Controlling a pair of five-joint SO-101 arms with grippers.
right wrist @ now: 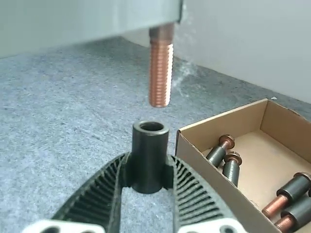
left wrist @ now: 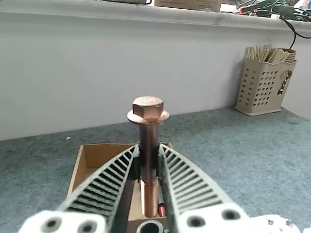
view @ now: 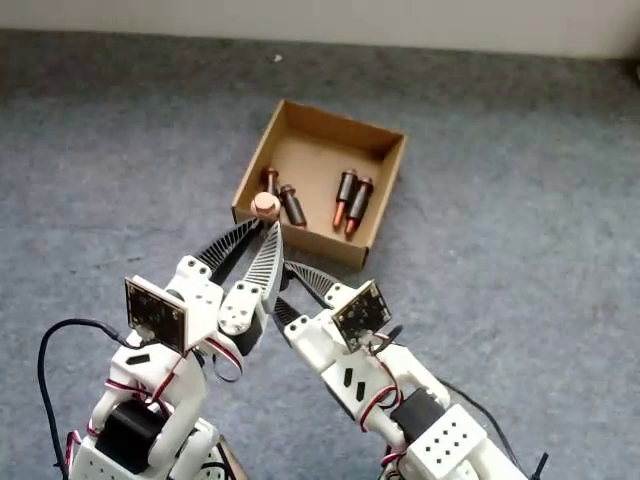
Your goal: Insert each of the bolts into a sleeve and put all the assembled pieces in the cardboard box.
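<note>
Grey carpet (view: 100,150), bolt (left wrist: 148,145) above sleeve (right wrist: 149,155)

left gripper (left wrist: 148,151), right gripper (right wrist: 147,162), clamped (tips adjacent)

No text, label, number or sign can be read here. The head of the bolt (left wrist: 148,108) carries faint marks on its top face (too small and blurred to make out as letters or numbers).
</note>
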